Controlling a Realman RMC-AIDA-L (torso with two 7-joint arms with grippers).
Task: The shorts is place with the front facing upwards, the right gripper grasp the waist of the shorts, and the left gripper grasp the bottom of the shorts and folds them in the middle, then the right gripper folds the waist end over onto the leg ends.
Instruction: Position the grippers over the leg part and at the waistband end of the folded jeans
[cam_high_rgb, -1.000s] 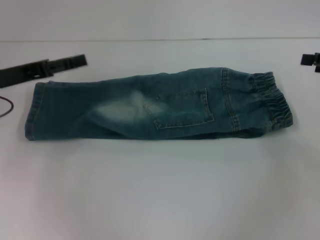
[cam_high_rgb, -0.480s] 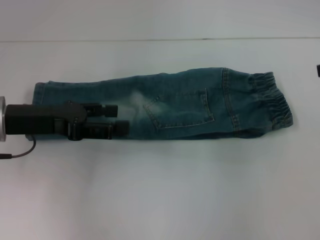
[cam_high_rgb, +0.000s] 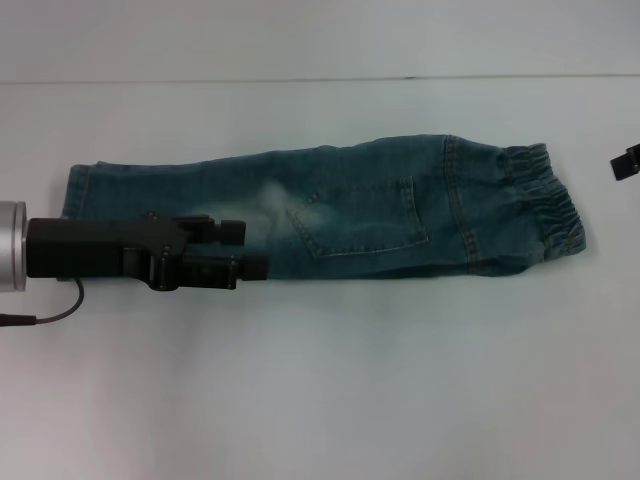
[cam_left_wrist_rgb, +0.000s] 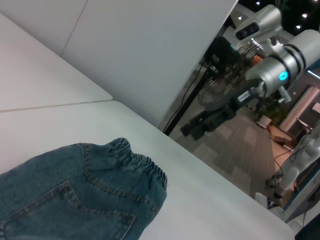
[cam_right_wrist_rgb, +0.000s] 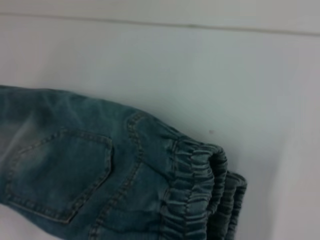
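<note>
The shorts (cam_high_rgb: 320, 215) lay lengthwise across the surface (cam_high_rgb: 330, 380), waist (cam_high_rgb: 545, 205) toward the robot's right. The left end effector (cam_high_rgb: 250, 248), fingers spread, hovered over the legs; the right end effector (cam_high_rgb: 626, 161), nearer the waist, I couldn't tell.

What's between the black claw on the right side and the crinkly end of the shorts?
Only bare white table lies between the right gripper and the waist, seen in the head view.

White table (cam_high_rgb: 330, 380); pale wall (cam_high_rgb: 300, 35) behind; tiled floor (cam_left_wrist_rgb: 235, 142) beyond table edge.
</note>
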